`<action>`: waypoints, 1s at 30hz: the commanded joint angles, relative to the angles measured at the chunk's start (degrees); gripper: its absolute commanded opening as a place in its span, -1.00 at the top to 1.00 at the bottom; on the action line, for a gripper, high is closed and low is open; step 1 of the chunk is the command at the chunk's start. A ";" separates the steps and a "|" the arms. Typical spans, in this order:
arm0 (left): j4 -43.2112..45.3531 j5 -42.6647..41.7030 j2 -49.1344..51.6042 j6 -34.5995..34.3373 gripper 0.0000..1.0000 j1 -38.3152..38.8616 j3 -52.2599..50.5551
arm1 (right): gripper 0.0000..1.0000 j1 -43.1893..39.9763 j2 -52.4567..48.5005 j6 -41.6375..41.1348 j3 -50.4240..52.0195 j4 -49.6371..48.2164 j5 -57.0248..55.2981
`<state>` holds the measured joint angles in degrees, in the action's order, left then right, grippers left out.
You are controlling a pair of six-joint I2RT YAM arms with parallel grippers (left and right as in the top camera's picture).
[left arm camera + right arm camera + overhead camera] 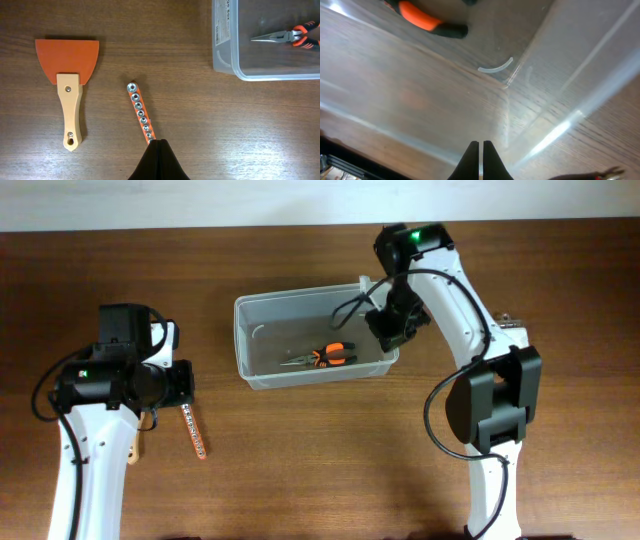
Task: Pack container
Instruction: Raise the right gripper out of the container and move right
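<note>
Brown wooden tabletop (pixel 210 130) carries a slim orange socket rail (pixel 140 114) well below the left tool (pixel 157 145), fingers closed and empty. Rail axis slants away leftward; clear rectangular plastic container (pixel 225 50) lies ahead-right.

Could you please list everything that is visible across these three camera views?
Container: 1, clear, middle of the table.
Pliers: 1, orange-and-black handles, lying inside the container.
Socket rail: 1, orange with silver sockets, on the table left of the container.
Scraper: 1, orange blade and wooden handle, on the table left of the socket rail.
Table: 1, brown wood, under everything.
Left gripper: 1, black, shut, tip high above the table.
Right gripper: 1, black, shut, over the container's right end.
</note>
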<state>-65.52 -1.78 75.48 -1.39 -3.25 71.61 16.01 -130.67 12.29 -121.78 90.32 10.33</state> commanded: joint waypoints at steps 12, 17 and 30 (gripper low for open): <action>-0.04 -0.85 -0.83 -0.50 0.96 -0.28 0.00 | 0.92 0.11 0.98 0.72 3.65 0.61 -0.46; -0.04 -0.85 -0.83 -0.50 0.96 -0.28 0.00 | 0.92 0.11 0.98 0.72 3.65 3.21 0.15; 0.02 -0.83 -0.83 -0.50 0.96 -0.28 0.00 | 0.92 0.09 1.11 1.68 1.81 1.05 0.59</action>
<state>-65.52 -1.78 75.48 -1.37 -3.25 71.61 16.01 -130.67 12.69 -118.67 92.42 10.41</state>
